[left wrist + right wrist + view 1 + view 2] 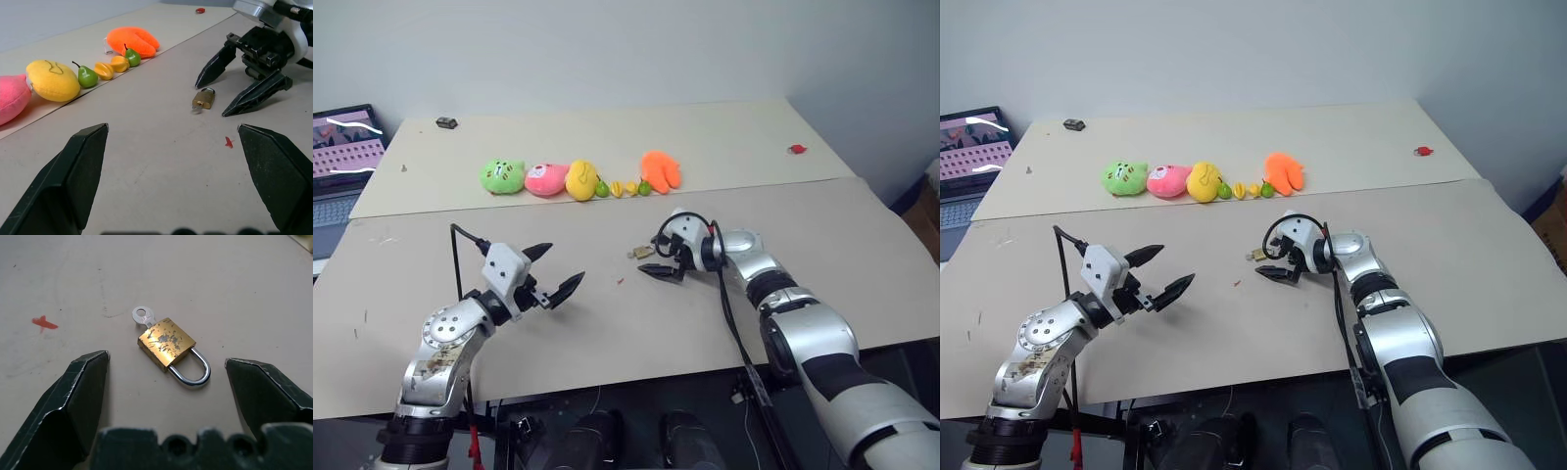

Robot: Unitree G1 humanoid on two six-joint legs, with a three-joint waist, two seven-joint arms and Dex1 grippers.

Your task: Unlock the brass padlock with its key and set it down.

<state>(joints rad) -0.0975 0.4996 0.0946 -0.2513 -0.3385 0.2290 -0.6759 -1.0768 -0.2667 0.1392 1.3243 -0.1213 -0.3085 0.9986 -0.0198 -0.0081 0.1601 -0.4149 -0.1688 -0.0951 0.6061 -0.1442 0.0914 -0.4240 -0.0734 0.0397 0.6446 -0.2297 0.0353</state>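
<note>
Padlock [167, 343] flat on surface [607, 333], key [143, 316] in its base, between spread right hand [658, 258] fingers. Left hand [551, 270] spread, well apart. Plush toys [578, 178] behind; red mark [228, 142] near.

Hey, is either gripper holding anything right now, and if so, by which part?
Nothing is held. Both the left gripper and right gripper are open; the brass padlock, key at its base, lies on the table.

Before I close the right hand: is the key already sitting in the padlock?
Yes, in the right wrist view the key sticks out of the base of the brass padlock, which lies flat on the table.
</note>
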